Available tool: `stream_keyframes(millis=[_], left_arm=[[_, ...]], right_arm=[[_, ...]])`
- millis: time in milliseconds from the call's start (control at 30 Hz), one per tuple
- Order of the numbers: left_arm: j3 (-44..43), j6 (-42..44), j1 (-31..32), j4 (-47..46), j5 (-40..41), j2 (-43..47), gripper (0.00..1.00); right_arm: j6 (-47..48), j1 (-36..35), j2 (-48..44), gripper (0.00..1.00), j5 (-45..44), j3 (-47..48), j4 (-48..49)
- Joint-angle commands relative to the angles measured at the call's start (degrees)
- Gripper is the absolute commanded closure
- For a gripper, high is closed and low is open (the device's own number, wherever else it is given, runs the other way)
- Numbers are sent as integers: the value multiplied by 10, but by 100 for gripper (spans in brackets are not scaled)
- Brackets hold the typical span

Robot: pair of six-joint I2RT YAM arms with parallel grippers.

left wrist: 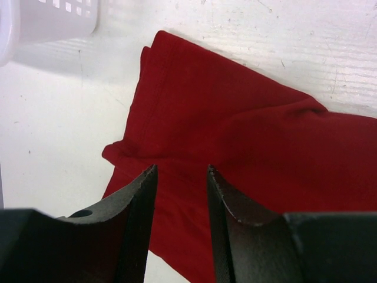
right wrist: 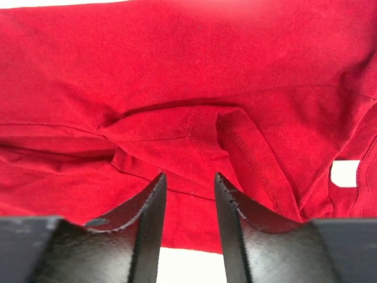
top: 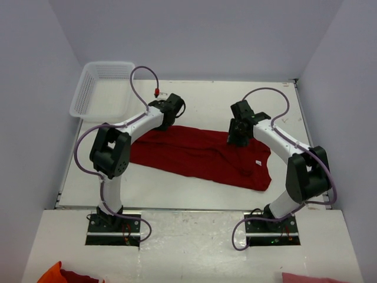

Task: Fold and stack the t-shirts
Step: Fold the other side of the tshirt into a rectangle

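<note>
Hovering over the t-shirt (top: 200, 156), left pincer (left wrist: 181, 170) and right pincer (right wrist: 189, 175) part narrowly, seemingly empty.

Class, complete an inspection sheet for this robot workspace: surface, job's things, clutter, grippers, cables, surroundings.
Surface: white table, lightly scuffed.
Job's things: one dark red t-shirt lying partly folded, in a long strip; white neck label showing.
Clutter: white mesh basket at the far left corner.
Grippers: left gripper and right gripper both open over the shirt, fingers holding nothing.
Cables: purple cables loop along each arm.
Surroundings: pale walls; coloured cloth at the near edge, partly out of frame.
</note>
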State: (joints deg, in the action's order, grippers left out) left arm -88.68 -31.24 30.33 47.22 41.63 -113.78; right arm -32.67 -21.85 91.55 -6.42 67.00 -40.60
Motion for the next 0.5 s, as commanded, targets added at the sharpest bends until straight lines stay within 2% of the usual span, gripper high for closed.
stream_keyframes(millis=[0, 267, 467], left_arm=[[-21, 14, -6, -12, -5, 4, 60], [-29, 18, -6, -16, -17, 1, 60], [-32, 22, -7, -14, -15, 3, 60]], right_arm=[[9, 15, -8, 59, 11, 8, 28], [23, 56, 1, 61, 60, -20, 67], [24, 59, 31, 64, 61, -27, 89]])
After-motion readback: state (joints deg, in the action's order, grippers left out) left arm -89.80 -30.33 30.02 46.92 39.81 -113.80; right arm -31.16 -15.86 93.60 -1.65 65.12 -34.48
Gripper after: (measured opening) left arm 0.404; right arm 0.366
